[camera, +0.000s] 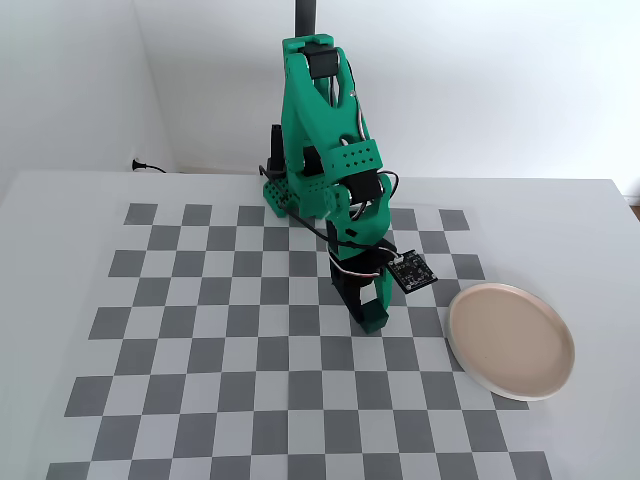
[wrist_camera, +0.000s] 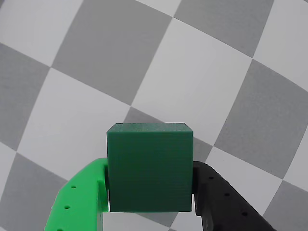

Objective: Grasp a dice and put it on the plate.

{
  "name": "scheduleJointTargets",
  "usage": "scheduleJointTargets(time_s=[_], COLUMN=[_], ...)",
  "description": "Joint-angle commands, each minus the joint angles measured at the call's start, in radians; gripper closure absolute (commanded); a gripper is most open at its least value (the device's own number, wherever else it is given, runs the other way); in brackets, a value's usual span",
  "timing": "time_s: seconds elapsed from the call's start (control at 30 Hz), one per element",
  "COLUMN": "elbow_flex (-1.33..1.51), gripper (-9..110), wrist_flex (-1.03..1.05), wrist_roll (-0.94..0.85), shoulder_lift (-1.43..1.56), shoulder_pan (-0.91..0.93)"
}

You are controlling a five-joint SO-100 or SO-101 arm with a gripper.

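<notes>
In the wrist view the dark green dice [wrist_camera: 149, 166] sits between my two fingers, the bright green finger [wrist_camera: 84, 195] on its left and the black finger [wrist_camera: 216, 197] on its right, both pressed against its sides. My gripper [wrist_camera: 150, 168] is shut on the dice over the checkered board. In the fixed view the gripper [camera: 366, 315] points down at the board's middle, and the dice is visible at the tips of the fingers there. The beige-pink plate [camera: 510, 340] with a white rim lies to the right of the gripper in that view, about two squares away.
The grey and white checkered board [camera: 200, 330] covers the white table. The arm's green base [camera: 285, 195] stands at the board's far edge. A small circuit board [camera: 411, 271] hangs off the wrist. A wall runs behind the table.
</notes>
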Motion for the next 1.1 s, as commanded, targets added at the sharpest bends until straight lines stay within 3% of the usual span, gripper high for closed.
scheduleJointTargets(time_s=[0.0,0.43,1.07], elbow_flex=[-0.167,-0.448,-1.270], gripper=[106,106,106], wrist_flex=[0.075,0.224,0.430], wrist_roll=[-0.009,0.029,0.150], shoulder_lift=[0.150,0.087,-0.620], shoulder_pan=[-0.040,-0.204,-0.385])
